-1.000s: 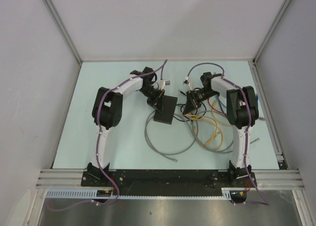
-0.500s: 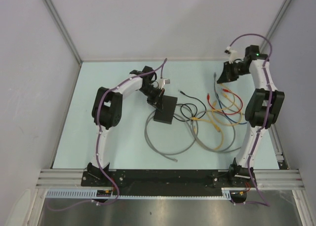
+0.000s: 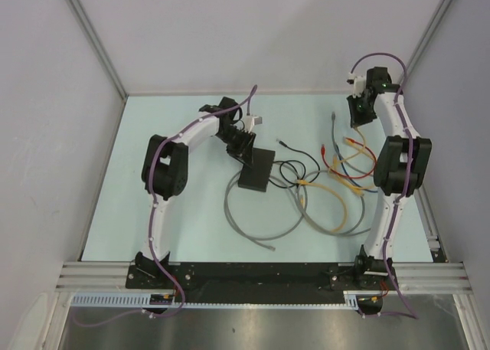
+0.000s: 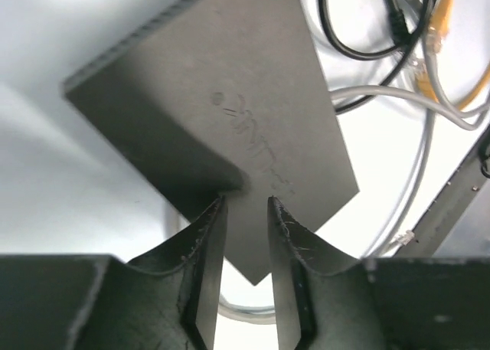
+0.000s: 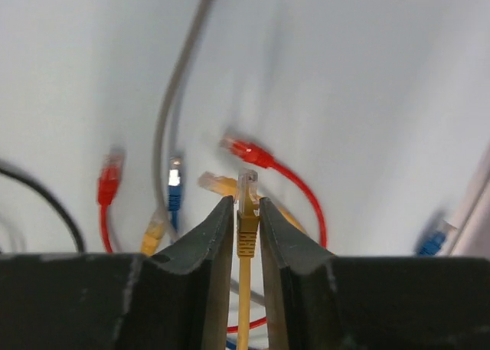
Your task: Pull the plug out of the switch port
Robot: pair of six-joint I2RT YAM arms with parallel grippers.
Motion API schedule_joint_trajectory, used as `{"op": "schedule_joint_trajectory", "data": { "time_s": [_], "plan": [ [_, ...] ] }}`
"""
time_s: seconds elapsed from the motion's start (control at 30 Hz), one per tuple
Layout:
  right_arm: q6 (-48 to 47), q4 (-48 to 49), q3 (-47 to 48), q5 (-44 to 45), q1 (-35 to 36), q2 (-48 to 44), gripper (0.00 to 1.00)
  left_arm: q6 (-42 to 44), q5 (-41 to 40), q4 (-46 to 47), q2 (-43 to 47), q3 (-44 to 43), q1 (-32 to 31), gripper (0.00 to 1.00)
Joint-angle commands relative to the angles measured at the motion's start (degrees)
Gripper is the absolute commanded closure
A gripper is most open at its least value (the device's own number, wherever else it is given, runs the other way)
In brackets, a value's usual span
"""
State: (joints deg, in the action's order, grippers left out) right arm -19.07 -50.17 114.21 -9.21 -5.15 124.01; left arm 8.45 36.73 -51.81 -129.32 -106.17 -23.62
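The switch (image 3: 258, 170) is a flat black box lying mid-table; in the left wrist view it (image 4: 230, 97) fills the upper frame. My left gripper (image 3: 243, 146) is at the switch's back-left corner. Its jaws stand a narrow gap apart (image 4: 246, 204), tips at the box's top face, nothing between them. My right gripper (image 3: 357, 114) is raised at the back right, far from the switch. It (image 5: 246, 203) is shut on a yellow plug (image 5: 246, 226) whose clear tip sticks out past the fingertips. The yellow cable hangs down from it. The switch's sockets are not visible.
Loose cables lie right of the switch: a grey loop (image 3: 253, 221), a black cable (image 3: 295, 168), red (image 3: 337, 157) and yellow (image 3: 337, 206) ones. Below my right gripper lie red plugs (image 5: 249, 152), a blue plug (image 5: 174, 188) and a grey cable (image 5: 172, 97). Walls enclose three sides.
My right gripper has moved from beside the switch's right edge up to the back right corner, carrying the yellow plug away. The left gripper has stayed at the switch.
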Motion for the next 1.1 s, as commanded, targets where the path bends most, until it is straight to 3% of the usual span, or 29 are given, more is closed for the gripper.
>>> {"op": "schedule_joint_trajectory", "data": {
  "time_s": [0.0, 0.03, 0.1, 0.13, 0.17, 0.37, 0.4, 0.53, 0.6, 0.67, 0.73, 0.8, 0.97, 1.07],
  "plan": [
    [3.0, 4.8, 3.4, 10.4, -1.6, 0.0, 0.71, 0.0, -5.4, 0.8, 2.9, -1.3, 1.7, 0.64],
    [2.7, 4.6, 4.0, 8.3, -1.9, -0.3, 0.55, 0.0, -5.4, 0.8, 3.2, -1.4, 1.8, 0.63],
    [2.4, 3.5, 4.2, 6.4, -1.7, -0.7, 0.38, 0.0, -5.6, 0.9, 3.8, -1.6, 2.0, 0.6],
    [4.2, 3.4, 4.1, 6.5, -1.6, -1.0, 0.15, 0.0, -5.9, 0.7, 4.2, -1.7, 2.3, 0.59],
    [6.1, 3.5, 3.9, 8.7, -1.5, -1.2, 0.02, -0.8, -6.5, 0.6, 5.1, -1.6, 2.4, 0.57],
    [9.6, 1.3, 7.5, 10.4, -0.6, -0.7, 0.0, -4.3, -10.0, 0.2, 11.6, -1.5, 6.0, 0.14],
    [10.0, -2.1, 9.7, 11.5, 0.1, 0.3, 0.0, -4.4, -10.1, -0.7, 12.0, -2.5, 6.6, 0.01],
    [11.8, -13.3, 26.2, 17.0, 4.5, 6.9, 0.0, -1.5, -10.2, -10.9, 10.0, -12.6, 8.8, 0.0],
    [11.6, -19.3, 32.8, 16.3, 7.5, 10.3, 0.0, 0.2, -15.3, -15.4, 7.2, -22.3, 8.9, 0.01],
    [13.5, -22.2, 32.6, 15.4, 9.0, 11.3, 0.0, 4.4, -23.7, -22.3, 0.5, -34.0, 8.9, 0.0],
    [16.2, -25.0, 30.2, 11.9, 10.6, 13.2, 0.0, 7.6, -30.0, -23.3, -4.0, -40.2, 8.9, 0.0],
    [18.1, -23.9, 27.6, 12.3, 13.0, 13.5, 0.0, 7.7, -35.8, -16.9, -3.4, -38.4, 8.9, 0.0],
    [17.6, -21.0, 34.7, 12.9, 17.1, 14.3, 0.0, -4.0, -31.0, 1.6, 10.5, -19.4, 9.5, 0.0],
    [16.5, -19.4, 40.2, 16.4, 19.1, 15.1, 0.0, -2.9, -34.2, 1.2, 11.4, -21.3, 7.2, 0.01]
  ]
}}
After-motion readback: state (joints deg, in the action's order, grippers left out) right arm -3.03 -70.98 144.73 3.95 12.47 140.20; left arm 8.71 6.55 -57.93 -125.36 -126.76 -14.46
